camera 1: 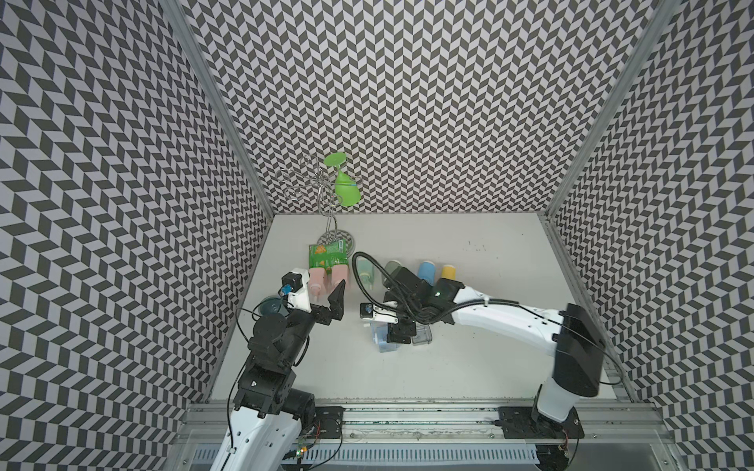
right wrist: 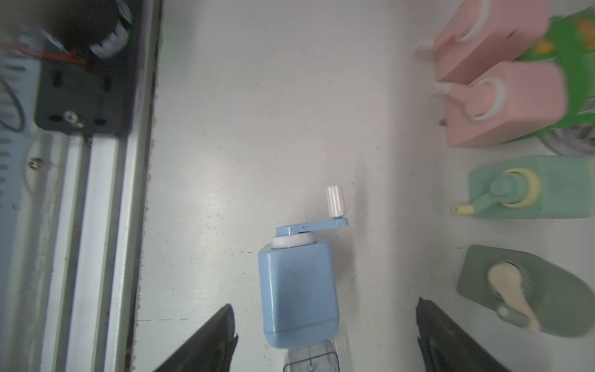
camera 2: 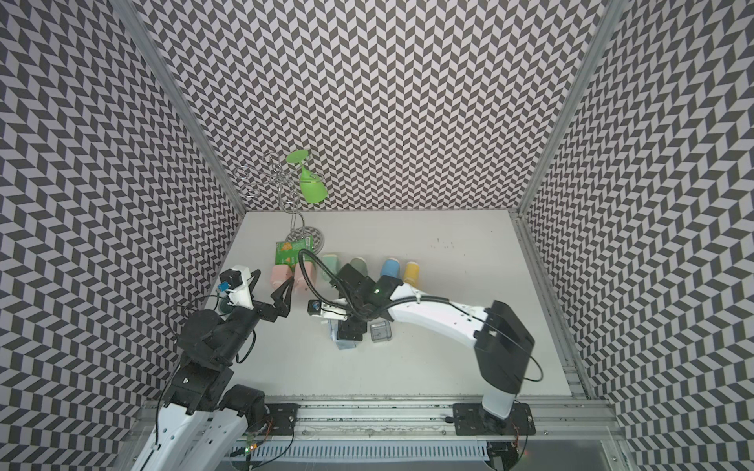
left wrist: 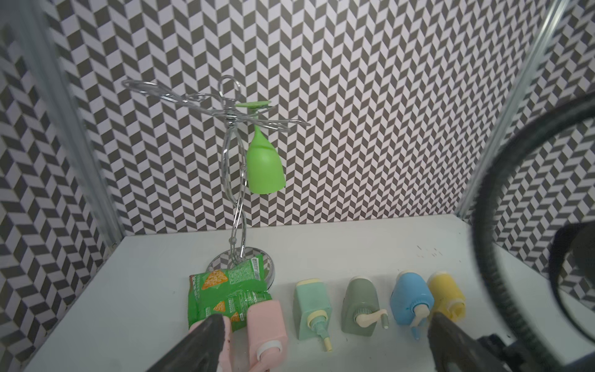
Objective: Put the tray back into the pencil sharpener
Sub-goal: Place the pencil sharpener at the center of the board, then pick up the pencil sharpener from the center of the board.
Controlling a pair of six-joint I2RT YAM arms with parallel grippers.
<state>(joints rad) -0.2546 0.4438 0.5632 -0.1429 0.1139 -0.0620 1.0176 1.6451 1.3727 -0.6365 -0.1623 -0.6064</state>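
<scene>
Tray (right wrist: 310,359) and sharpener (right wrist: 297,290) under spread right hand (right wrist: 325,302)

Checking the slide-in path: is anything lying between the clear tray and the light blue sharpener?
Nothing visible does. In the right wrist view the clear tray lies right at the light blue sharpener, at the end opposite its crank. The right gripper hangs open astride the sharpener, gripping neither.
</scene>
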